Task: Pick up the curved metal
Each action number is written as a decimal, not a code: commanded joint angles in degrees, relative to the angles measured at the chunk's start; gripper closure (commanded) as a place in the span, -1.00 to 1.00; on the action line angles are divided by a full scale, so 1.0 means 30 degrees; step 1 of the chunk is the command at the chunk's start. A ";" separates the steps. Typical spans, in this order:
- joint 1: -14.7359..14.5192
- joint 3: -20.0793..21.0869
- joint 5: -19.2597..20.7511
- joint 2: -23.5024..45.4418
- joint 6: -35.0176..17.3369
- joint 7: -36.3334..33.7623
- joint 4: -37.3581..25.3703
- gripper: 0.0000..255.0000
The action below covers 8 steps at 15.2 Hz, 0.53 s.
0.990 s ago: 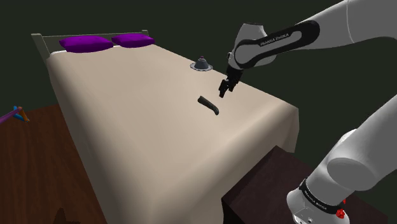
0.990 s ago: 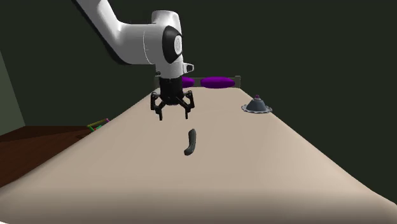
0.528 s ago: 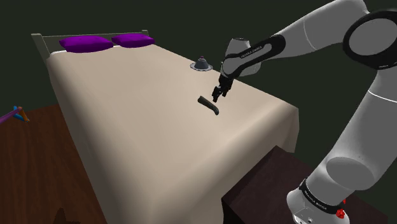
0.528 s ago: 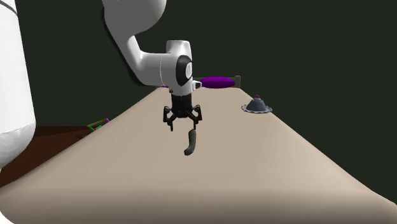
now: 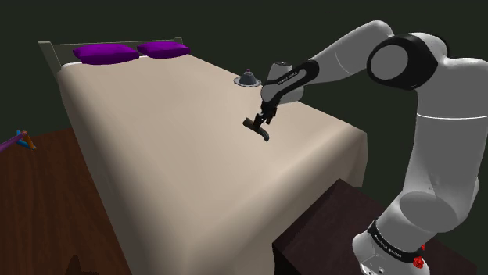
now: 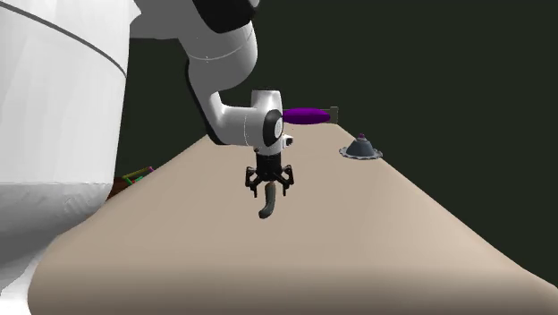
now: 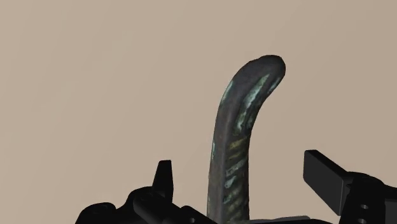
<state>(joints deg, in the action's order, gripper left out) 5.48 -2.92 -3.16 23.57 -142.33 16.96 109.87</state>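
Dark grey metal streaked with pale green forms the curved metal (image 7: 238, 140), a slim, rounded length that runs straight and then bends to one side at its blunt tip. It lies flat on the bed (image 5: 156, 141), on a smooth, plain beige cover, toward the shoulder view's right side of the mattress. The black pincer (image 7: 240, 170) hangs low over its straight end with the fingers (image 7: 164, 181) spread, one on each side and neither touching it.

The green streaking comes out in the wrist view. In the shoulder view the curved metal (image 5: 263, 131) is a plain dark sliver beneath the pincer (image 5: 256, 121). That view also shows two glossy purple pillows (image 5: 105, 53) against the headboard and a small dark cone on a grey disc (image 5: 249, 79) near the bed's edge.

The second exterior view looks along the bed. There the curved metal (image 6: 266, 208) points its hooked end toward the camera, and the pincer (image 6: 269, 186) is splayed just above it.
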 commanded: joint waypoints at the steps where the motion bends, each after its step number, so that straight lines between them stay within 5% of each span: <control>1: -0.0010 0.0027 -0.0032 0.0629 -0.0253 -0.0031 -0.0382 -1.00; 8: 0.0035 0.0094 -0.0132 0.1591 -0.1334 0.0052 -0.0263 -1.00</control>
<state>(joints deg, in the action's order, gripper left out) 5.59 -2.66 -3.53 28.17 -146.08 17.12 109.04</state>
